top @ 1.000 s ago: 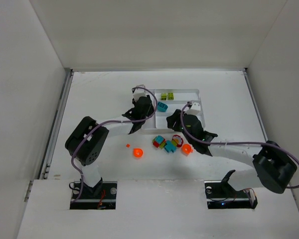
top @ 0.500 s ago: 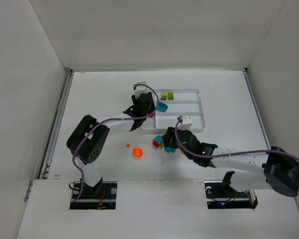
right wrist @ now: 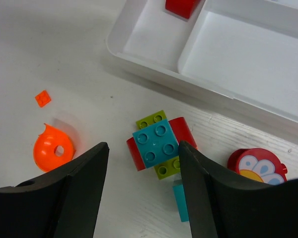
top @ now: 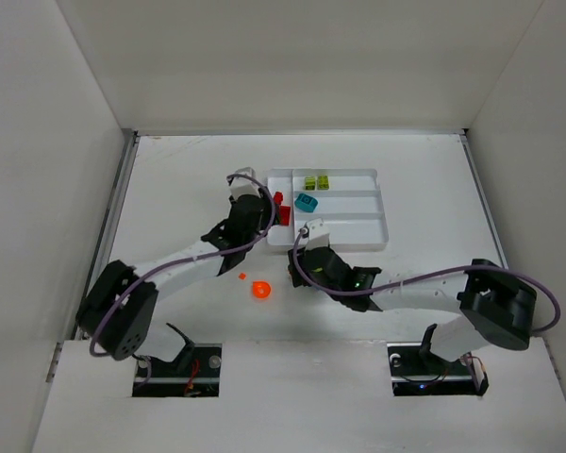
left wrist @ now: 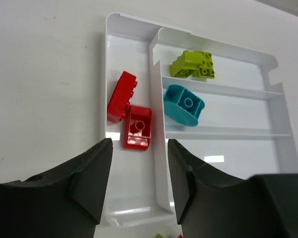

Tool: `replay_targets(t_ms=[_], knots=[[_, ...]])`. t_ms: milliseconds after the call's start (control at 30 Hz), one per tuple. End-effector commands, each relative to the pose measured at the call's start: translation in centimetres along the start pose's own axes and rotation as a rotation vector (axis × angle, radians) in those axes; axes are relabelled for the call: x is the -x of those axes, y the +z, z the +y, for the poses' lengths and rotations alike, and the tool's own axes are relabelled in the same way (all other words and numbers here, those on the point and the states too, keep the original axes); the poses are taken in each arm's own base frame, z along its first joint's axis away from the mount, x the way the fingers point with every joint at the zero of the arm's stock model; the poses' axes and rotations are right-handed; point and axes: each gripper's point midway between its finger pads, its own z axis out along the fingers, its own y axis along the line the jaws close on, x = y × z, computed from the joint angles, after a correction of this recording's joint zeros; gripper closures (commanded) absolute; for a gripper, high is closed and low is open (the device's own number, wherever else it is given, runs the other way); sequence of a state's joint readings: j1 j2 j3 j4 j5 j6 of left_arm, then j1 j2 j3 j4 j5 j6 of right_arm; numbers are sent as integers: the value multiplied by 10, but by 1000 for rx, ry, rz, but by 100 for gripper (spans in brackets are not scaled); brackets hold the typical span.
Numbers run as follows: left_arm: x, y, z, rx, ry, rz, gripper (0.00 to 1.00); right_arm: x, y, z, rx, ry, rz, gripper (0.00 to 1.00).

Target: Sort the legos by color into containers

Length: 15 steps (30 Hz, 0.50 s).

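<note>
The white tray holds the containers. Its narrow side slot has two red legos in it. Yellow-green legos lie in the far long slot and a teal one in the middle slot. My left gripper hangs open and empty over the near end of the narrow slot. My right gripper is open, straddling a teal brick stacked on green and red pieces on the table. Its fingers are apart from the stack.
An orange ring and a tiny orange tile lie left of the stack. A round red piece with a flower and a thin teal piece lie to its right. The tray's near wall is just beyond.
My left gripper opened and drew back to the left, and a red lego now lies in the narrow slot. My right arm swung from over the tray down to the stack and opened wider.
</note>
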<state>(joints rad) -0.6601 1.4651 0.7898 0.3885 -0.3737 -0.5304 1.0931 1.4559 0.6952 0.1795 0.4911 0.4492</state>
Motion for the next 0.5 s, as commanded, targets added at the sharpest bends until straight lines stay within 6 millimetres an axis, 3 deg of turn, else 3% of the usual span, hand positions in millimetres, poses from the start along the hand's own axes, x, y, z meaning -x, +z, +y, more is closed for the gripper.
replay_targets(t_ms=[0, 267, 467], knots=[[-3, -30, 8, -27, -94, 9, 55, 13, 3, 9, 10, -26, -27, 36], [-38, -79, 43, 15, -103, 99, 55, 8, 6, 10, -7, -11, 26, 36], [-34, -100, 54, 15, -120, 92, 55, 2, 8, 7, -42, -23, 72, 36]])
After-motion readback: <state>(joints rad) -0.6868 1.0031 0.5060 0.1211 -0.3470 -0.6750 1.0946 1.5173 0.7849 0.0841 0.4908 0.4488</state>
